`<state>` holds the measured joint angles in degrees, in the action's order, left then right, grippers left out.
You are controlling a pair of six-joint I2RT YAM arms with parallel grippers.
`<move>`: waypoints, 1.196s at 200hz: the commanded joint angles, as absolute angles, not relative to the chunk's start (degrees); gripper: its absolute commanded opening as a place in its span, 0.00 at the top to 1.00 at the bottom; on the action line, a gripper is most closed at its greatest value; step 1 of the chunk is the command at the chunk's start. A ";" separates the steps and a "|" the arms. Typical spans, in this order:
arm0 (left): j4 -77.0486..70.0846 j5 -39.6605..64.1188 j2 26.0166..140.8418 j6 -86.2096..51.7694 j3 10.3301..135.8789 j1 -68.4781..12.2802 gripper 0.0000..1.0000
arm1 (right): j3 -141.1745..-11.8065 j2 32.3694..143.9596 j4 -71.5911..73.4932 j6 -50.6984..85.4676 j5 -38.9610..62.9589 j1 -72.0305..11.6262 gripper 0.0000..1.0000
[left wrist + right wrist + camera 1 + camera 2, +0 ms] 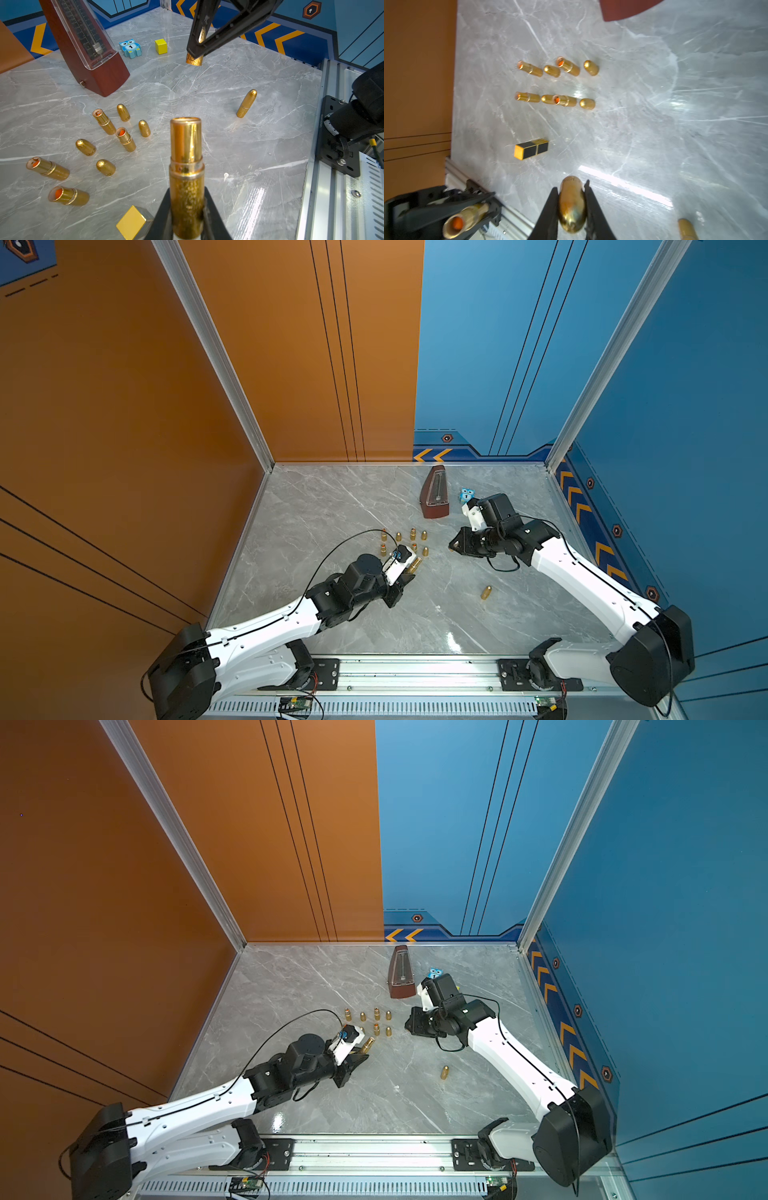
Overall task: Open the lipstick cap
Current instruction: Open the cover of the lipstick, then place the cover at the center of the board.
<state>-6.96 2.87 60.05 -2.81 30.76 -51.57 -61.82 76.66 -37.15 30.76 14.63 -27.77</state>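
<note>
Lipstick and cap sit apart above the marbled bench in both top views, each clamped by its own arm. The left gripper has its jaws closed on the gold lipstick's lower end. The uncapped end points toward the right gripper, which hangs well apart across bare bench. What the right jaws hold is too small to make out here. Just beyond the left gripper stand opened tubes and loose caps. A metronome and an owl block stand near the back wall. A spare lipstick, still capped, sits alone toward the front.

Left wrist view: the lipstick fills the foreground, its glittered base pinched between the black jaws, its bright inner sleeve bare. Farther off, the right gripper grips the cap, whose open end pokes out past the jaws. A yellow cube sits near the owl block, and a square case with a gold end lies just beside the left gripper.

Right wrist view: the cap is squeezed between the right jaws, domed end toward the camera. Off to one side the left gripper holds the lipstick, orange showing inside its mouth. The tubes and caps line up in two rows, with the square case nearer.
</note>
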 commanded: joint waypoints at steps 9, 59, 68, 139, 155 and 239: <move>-6.23 -0.35 60.18 -3.15 30.73 -50.84 1.00 | -60.57 81.94 -38.14 28.30 0.38 -27.17 0.79; -8.81 -1.23 61.18 -3.96 30.08 -50.49 1.00 | -60.14 90.53 -32.65 27.97 -3.83 -26.72 0.80; -8.98 -1.38 61.24 -3.87 30.10 -50.37 1.00 | -60.12 91.68 -31.84 27.66 -3.93 -26.78 0.80; -10.81 -1.97 61.26 -4.49 29.28 -49.51 1.00 | -60.12 98.01 -27.79 26.28 -6.46 -26.98 0.81; -10.76 -1.85 61.10 -4.57 29.17 -49.39 1.00 | -60.70 99.29 -27.51 26.28 -5.91 -27.11 0.81; -11.07 -1.57 60.66 -4.84 28.50 -48.75 1.00 | -62.07 103.15 -26.98 26.19 -8.48 -29.57 0.80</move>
